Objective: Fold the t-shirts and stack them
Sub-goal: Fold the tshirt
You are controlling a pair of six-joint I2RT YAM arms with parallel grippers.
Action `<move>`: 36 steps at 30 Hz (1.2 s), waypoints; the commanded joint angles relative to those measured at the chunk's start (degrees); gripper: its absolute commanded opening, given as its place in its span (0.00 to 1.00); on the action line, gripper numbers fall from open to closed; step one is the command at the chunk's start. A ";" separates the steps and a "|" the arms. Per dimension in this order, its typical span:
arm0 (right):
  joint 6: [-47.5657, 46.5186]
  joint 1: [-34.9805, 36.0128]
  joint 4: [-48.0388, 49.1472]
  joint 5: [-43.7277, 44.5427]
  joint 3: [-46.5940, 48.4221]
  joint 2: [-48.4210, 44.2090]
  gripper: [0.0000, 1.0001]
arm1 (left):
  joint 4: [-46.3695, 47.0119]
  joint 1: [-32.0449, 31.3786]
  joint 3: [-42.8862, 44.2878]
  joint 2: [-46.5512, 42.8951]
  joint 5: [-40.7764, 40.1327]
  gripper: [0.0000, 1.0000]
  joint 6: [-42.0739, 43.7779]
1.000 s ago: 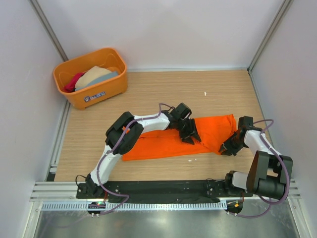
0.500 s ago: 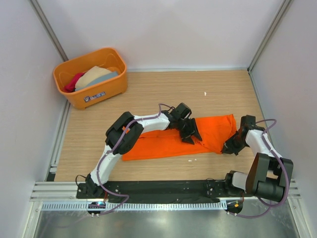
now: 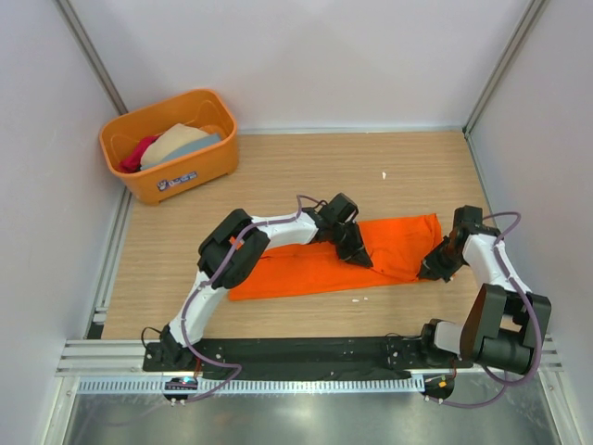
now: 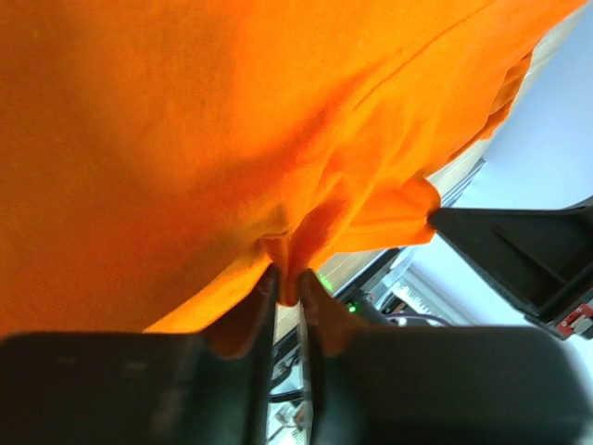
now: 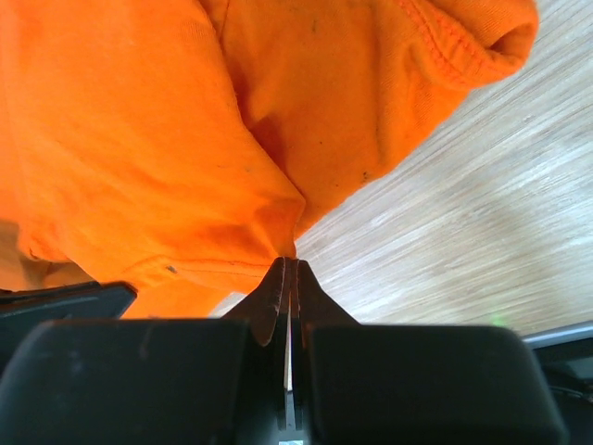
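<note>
The orange t-shirt (image 3: 301, 274) lies flat on the table (image 3: 278, 167), long from side to side. The left gripper (image 3: 359, 258) sits near its middle, and most of the cloth runs off to that hand's left. Its fingers (image 4: 246, 320) are squeezed narrow on a small fold of orange cloth. The right gripper (image 3: 433, 270) is at the shirt's right end, so the whole shirt lies to its left. Its jaws are pressed tight, and the hem seems caught between them, though the tip is hard to see. I think the next move carries this end's near edge over toward the back.
</note>
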 commanded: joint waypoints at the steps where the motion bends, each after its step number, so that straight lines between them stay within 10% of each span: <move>1: -1.86 -0.18 -1.51 0.10 2.82 0.34 0.01 | 1.78 -0.11 1.61 0.43 0.95 0.11 0.12; 16: -3.80 -0.18 1.82 -1.65 18.20 12.73 0.01 | -8.66 -0.28 2.57 0.08 1.31 0.06 4.51; 27: -5.03 -0.18 2.79 -2.01 22.50 18.54 0.01 | -19.56 -0.11 7.50 -4.13 -6.07 0.40 18.12; 36: -5.03 -0.27 2.00 -2.53 26.37 22.67 0.01 | -23.26 -1.78 13.38 -2.04 -9.43 0.29 26.58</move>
